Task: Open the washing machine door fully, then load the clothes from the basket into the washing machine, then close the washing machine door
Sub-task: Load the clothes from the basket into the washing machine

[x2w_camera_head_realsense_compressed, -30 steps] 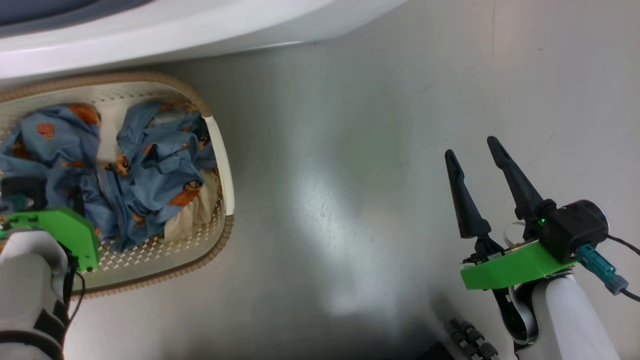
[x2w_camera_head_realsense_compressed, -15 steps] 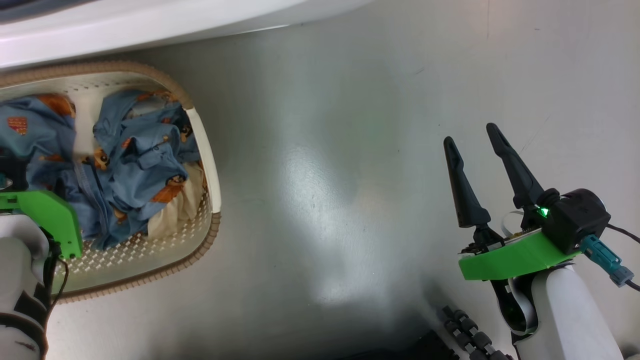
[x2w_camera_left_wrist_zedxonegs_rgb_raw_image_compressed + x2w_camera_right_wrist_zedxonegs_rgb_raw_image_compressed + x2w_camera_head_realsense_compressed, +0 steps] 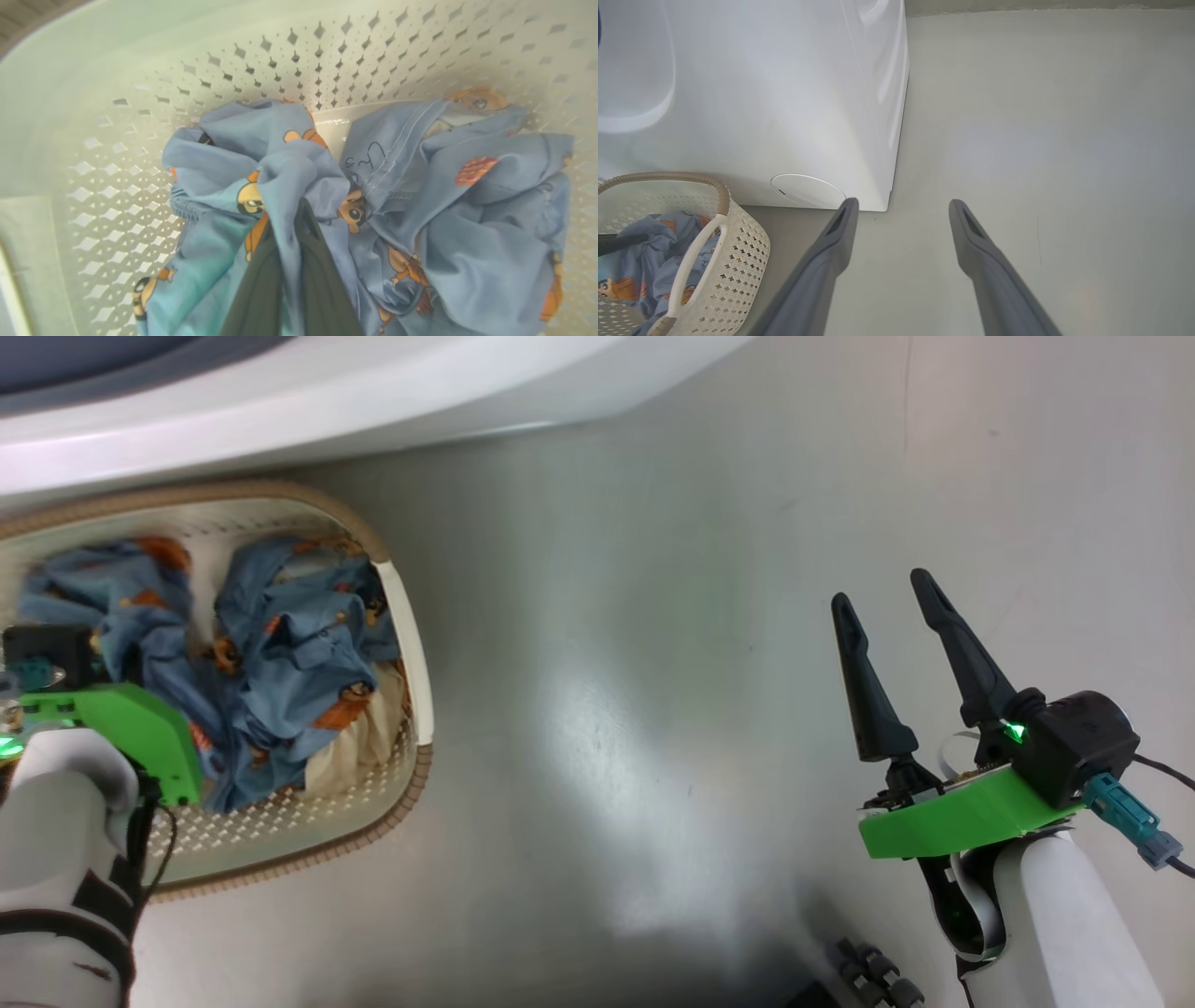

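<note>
The cream perforated basket stands on the floor against the white washing machine. Light-blue clothes with orange figures lie crumpled in it. My left gripper reaches down into the basket, and its two dark fingers are shut on a fold of the clothes. In the head view its green wrist mount covers the fingers. My right gripper hangs open over bare floor, far right of the basket, with nothing between its fingers. The washing machine door is only partly in view.
The machine's white front has a round service cover low down, near its right corner. The basket sits left of that. Grey floor stretches to the right. A black ridged part lies at the bottom edge.
My left gripper has shut on a fold of the clothes in the basket. The head camera shifted a little. The right gripper stays open in place.
</note>
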Robot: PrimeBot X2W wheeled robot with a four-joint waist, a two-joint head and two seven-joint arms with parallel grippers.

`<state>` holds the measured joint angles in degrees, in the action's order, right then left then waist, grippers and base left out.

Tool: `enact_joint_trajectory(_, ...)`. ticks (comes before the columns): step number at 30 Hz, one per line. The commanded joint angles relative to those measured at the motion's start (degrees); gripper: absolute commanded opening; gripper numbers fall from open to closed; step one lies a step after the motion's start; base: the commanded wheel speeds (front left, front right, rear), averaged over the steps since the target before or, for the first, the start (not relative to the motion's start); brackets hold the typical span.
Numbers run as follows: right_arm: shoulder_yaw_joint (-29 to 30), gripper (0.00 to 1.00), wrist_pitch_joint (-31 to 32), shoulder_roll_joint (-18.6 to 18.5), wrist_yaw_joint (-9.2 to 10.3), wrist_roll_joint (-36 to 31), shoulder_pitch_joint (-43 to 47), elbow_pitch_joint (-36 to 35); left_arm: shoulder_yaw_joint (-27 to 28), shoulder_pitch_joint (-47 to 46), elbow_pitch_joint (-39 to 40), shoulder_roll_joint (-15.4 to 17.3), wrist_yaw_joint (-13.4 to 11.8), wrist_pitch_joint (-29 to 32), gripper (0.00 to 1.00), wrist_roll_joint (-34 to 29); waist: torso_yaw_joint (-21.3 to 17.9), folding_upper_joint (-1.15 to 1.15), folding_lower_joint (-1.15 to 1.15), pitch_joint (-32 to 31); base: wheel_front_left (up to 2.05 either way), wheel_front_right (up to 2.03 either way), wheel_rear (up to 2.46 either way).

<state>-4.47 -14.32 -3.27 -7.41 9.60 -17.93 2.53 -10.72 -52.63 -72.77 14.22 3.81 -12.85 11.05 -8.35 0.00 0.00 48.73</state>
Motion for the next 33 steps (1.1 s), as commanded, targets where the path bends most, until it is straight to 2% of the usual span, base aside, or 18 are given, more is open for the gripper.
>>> enact_joint_trajectory(1,-0.6,1.0,-0.7,0.4,-0.08,-0.8,0.9,-0.7,1.1,2.9,1.0,1.9,0.2,-1.3,0.0,0.8,1.3,0.0,0.0,-2.4,0.0,0.0,0.0)
enact_joint_trajectory(7,-0.5,1.0,-0.7,0.4,-0.08,-1.3,1.4,0.0,1.8,5.6,4.4,0.8,0.6,-2.1,0.0,2.0,2.3,0.0,0.0,-6.0,0.0,0.0,0.0)
enact_joint_trajectory(24,-0.4,1.0,-0.7,0.3,-0.08,-2.3,5.2,2.3,8.0,27.4,36.5,-3.3,-2.7,-2.1,0.0,3.2,5.2,0.0,0.0,-20.7,0.0,0.0,0.0)
enact_joint_trajectory(33,-0.7,1.0,-0.7,0.1,-0.08,-2.2,7.8,3.5,10.4,35.4,49.4,-5.6,-3.4,-2.1,0.0,2.5,5.9,0.0,0.0,-28.5,0.0,0.0,0.0)
